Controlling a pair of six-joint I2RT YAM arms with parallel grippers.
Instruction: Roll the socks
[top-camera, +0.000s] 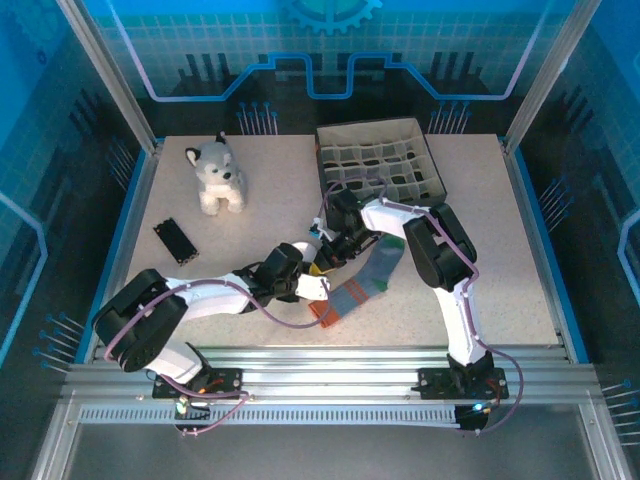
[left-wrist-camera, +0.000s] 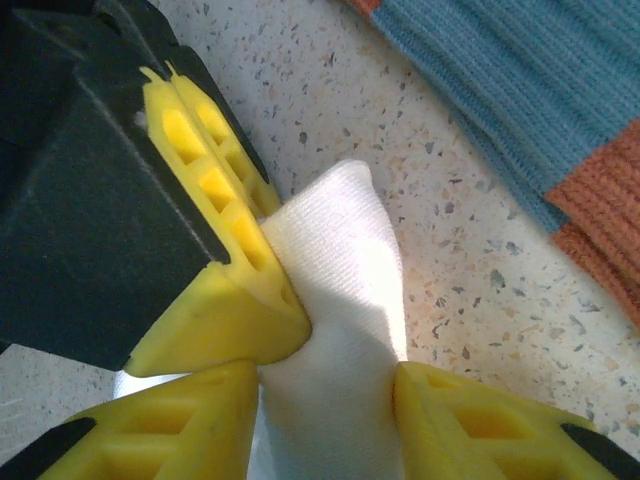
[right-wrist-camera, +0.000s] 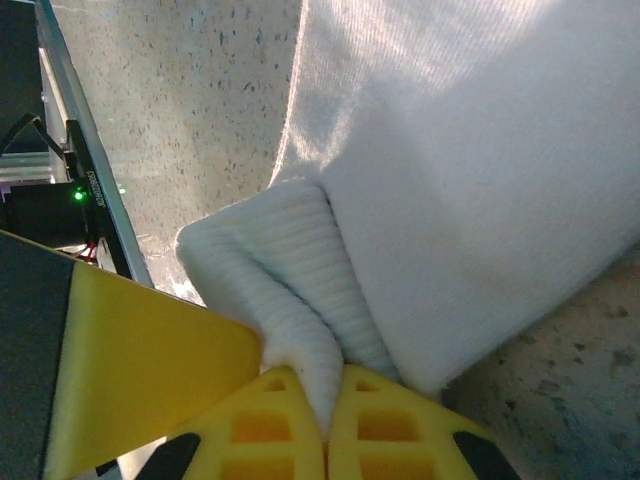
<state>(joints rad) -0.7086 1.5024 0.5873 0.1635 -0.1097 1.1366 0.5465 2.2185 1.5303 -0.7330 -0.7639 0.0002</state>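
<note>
Soft ribbed white sock (right-wrist-camera: 480, 180), coarse-knit grey-blue sock (left-wrist-camera: 520, 90), matt speckled tabletop (left-wrist-camera: 330, 80), smooth yellow plastic left hand (left-wrist-camera: 325, 400)

White sock (left-wrist-camera: 345, 260) is bunched into a narrow fold, ribbed cuff pinched tight, middle of the table (top-camera: 270, 215). Just beside it, the grey-blue sock (top-camera: 375, 270) lies flat and diagonal, green toe far, orange-red cuff near.

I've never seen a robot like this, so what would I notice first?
Probably the middle, where the left gripper is part open around the white sock and the right gripper pinches it. Right beside them lies the grey-blue sock with its orange-red cuff. A plush husky sits far back on the left, and a divided box far back on the right.
</note>
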